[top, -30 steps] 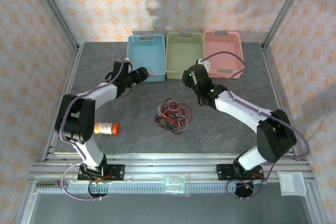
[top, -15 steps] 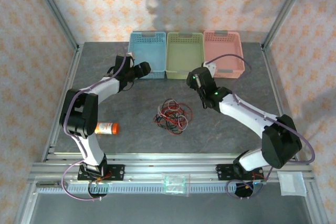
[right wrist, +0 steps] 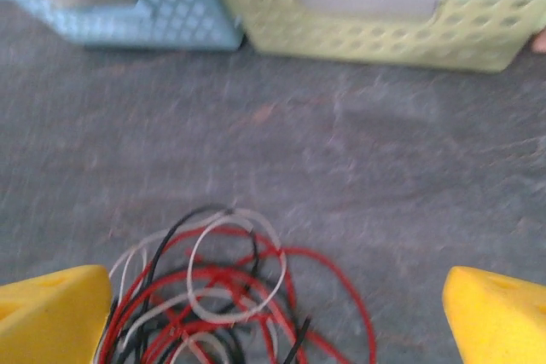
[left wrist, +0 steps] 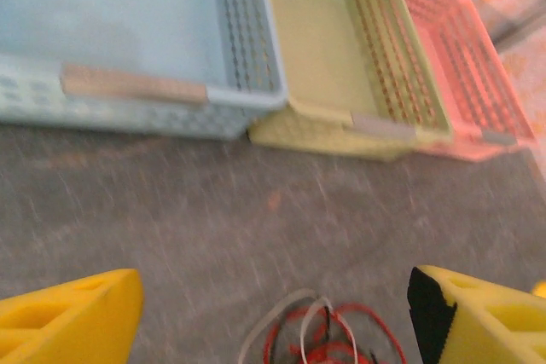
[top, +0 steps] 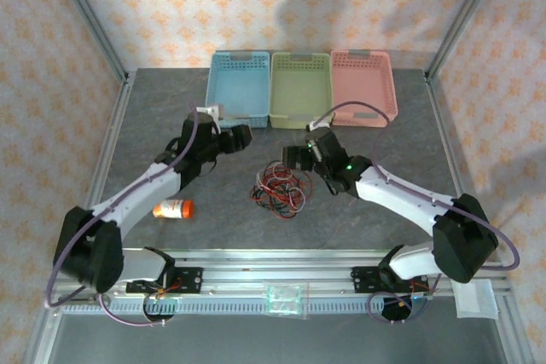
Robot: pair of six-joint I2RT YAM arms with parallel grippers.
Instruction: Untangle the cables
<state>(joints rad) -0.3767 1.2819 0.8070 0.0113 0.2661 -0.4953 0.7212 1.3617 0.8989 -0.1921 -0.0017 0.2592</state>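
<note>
You have the cables (top: 280,187) in one tangled heap on the grey table (top: 213,219), near its middle. They are thin wires in loose round loops, mostly red, several black, one whitish. The loops overlap and cross one another. The heap lies flat on the surface.

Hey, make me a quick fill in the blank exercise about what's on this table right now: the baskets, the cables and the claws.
The middle basket is ____.
The cables are red, black and ____.
The bottle lying left of them is ____.
The left claw and the right claw both stand ____, holding nothing.
Missing words: green; white; orange; open.
</note>
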